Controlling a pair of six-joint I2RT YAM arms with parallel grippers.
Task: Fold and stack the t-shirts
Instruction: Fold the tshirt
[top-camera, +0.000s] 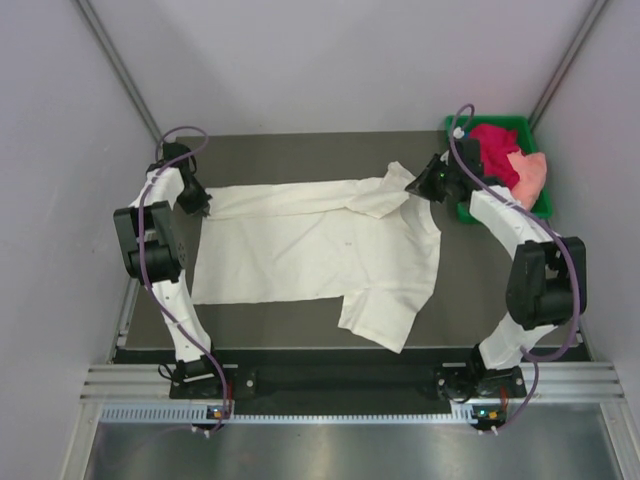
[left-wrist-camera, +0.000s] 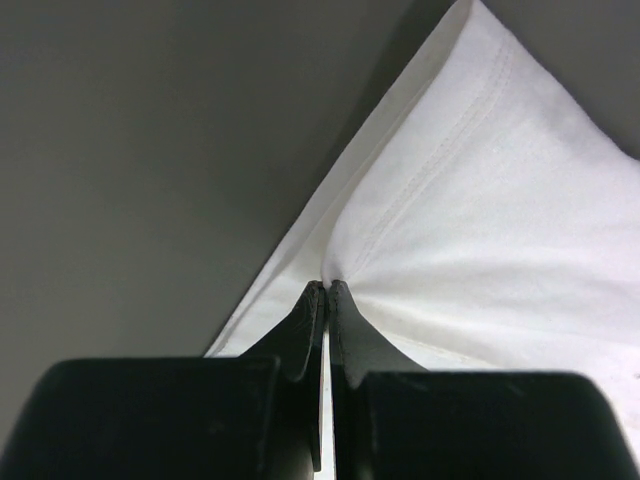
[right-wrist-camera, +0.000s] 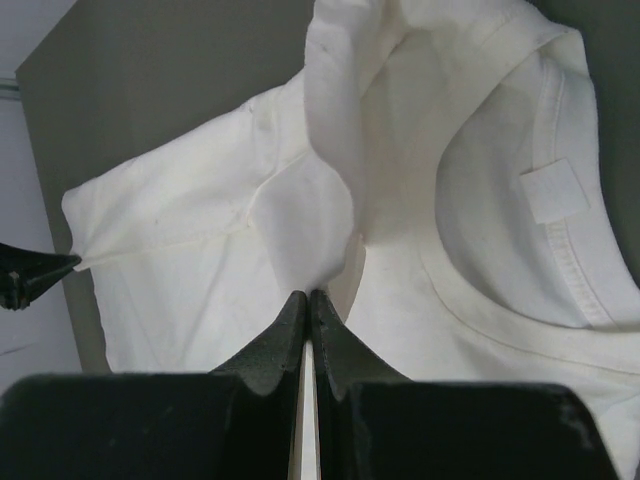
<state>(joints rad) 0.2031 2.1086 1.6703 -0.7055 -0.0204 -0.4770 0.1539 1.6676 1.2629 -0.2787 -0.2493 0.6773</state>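
Cream-white soft cloth t-shirt (top-camera: 320, 250) lies spread on the dark matte surface (top-camera: 300, 145), its far edge partly folded over. Left end effector (left-wrist-camera: 327, 290) is clamped on the stitched hem edge, and right end effector (right-wrist-camera: 308, 297) on a limp fold beside the ribbed collar. Such thin pinches could slip, and uneven pulling would skew the fold.

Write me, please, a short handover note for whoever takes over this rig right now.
Left gripper: jaws shut on the far left hem corner of the cream-white t-shirt.
Right gripper: jaws shut on a fold of the same shirt near its collar.
That shirt lies spread across the table, not yet folded.
The magenta-red t-shirt and peach-pink t-shirt are bunched in the green tray, far right.
Done: nothing stacked.
Left: fold all three, then stack them.
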